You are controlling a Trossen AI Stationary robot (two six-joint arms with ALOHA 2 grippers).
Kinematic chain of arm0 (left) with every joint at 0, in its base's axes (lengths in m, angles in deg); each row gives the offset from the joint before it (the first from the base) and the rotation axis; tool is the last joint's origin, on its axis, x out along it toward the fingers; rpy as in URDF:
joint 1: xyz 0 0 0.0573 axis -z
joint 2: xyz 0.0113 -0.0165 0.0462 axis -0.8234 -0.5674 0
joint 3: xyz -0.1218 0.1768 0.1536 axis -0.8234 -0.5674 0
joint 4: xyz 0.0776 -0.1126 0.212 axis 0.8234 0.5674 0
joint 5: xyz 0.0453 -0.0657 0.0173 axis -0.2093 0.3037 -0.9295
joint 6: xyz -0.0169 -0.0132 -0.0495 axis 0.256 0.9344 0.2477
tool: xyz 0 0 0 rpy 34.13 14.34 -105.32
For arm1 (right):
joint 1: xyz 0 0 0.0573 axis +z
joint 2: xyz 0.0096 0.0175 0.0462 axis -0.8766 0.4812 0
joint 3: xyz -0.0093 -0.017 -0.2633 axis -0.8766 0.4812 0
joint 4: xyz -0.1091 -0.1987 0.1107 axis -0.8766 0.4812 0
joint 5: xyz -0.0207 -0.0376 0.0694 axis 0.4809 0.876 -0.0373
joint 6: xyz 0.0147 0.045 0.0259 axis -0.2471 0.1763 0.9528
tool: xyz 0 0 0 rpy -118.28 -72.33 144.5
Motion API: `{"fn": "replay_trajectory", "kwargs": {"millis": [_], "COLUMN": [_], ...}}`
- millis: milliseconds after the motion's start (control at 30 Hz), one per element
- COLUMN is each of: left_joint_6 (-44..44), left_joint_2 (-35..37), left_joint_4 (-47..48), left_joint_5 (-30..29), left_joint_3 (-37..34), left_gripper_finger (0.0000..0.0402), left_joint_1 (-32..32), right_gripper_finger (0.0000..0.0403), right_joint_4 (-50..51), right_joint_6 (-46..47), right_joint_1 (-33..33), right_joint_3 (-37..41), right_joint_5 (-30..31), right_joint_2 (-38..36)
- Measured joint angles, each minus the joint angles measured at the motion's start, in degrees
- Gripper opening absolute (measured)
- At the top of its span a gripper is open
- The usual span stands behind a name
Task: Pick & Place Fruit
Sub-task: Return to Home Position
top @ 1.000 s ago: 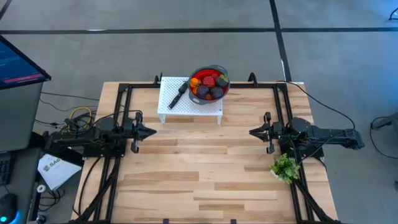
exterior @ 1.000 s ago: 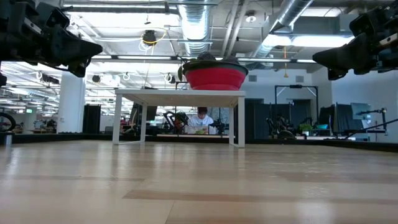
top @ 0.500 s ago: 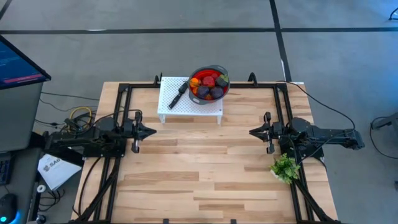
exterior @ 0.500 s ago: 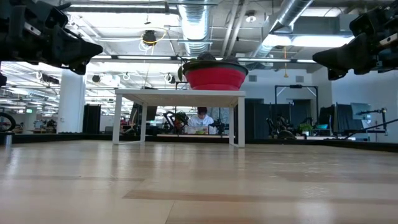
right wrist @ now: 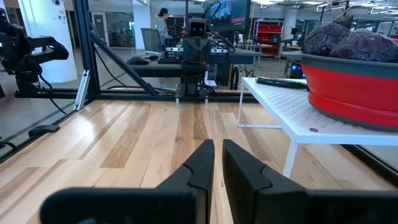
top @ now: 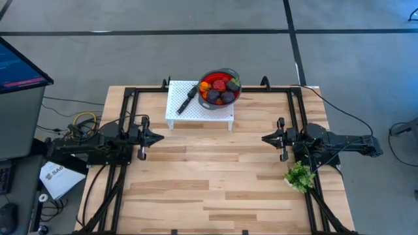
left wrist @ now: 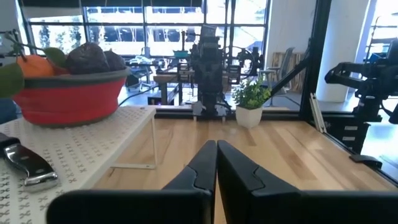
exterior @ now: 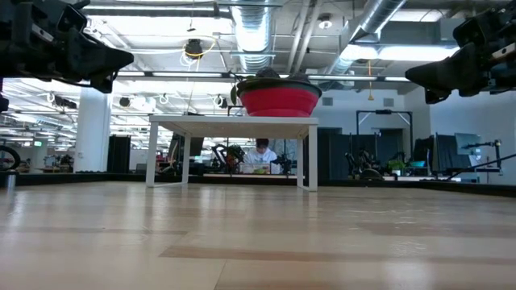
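Tabletop point(top: 209, 176) bears shelf point(top: 179, 112) with knife point(top: 187, 100), strainer point(top: 222, 70) of fruit point(top: 219, 89); plant point(top: 299, 175) by right tool point(top: 264, 138).

A pale wooden plank table top point(top: 215, 176) stands on a grey concrete floor point(top: 196, 59) crossed by dark lines, with a blue-lit monitor screen point(top: 19, 65) off its left side. Beyond the table opens a wide workshop hall under a ceiling of silver ventilation ducts point(exterior: 256, 28) and bright strip lights point(exterior: 387, 52), with a white column point(exterior: 91, 133) and dark desks and equipment along the back. Tall black-framed windows point(left wrist: 143, 28) let in daylight on one side, and red tool cabinets point(right wrist: 268, 28) stand on another.
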Motion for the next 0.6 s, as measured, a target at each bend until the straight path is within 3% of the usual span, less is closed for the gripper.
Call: {"fn": "replay_trajectory", "kwargs": {"millis": [600], "left_joint_6": [0.0], "left_joint_2": [0.0], "left_joint_4": [-0.9], "left_joint_5": [-0.3], "left_joint_3": [0.0], "left_gripper_finger": [0.0008], "left_joint_1": [0.0], "right_gripper_finger": [0.0028], "right_joint_4": [0.0], "right_joint_6": [0.0], "right_joint_1": [0.0], "right_joint_3": [0.0], "right_joint_5": [0.0], "right_joint_2": [0.0]}}
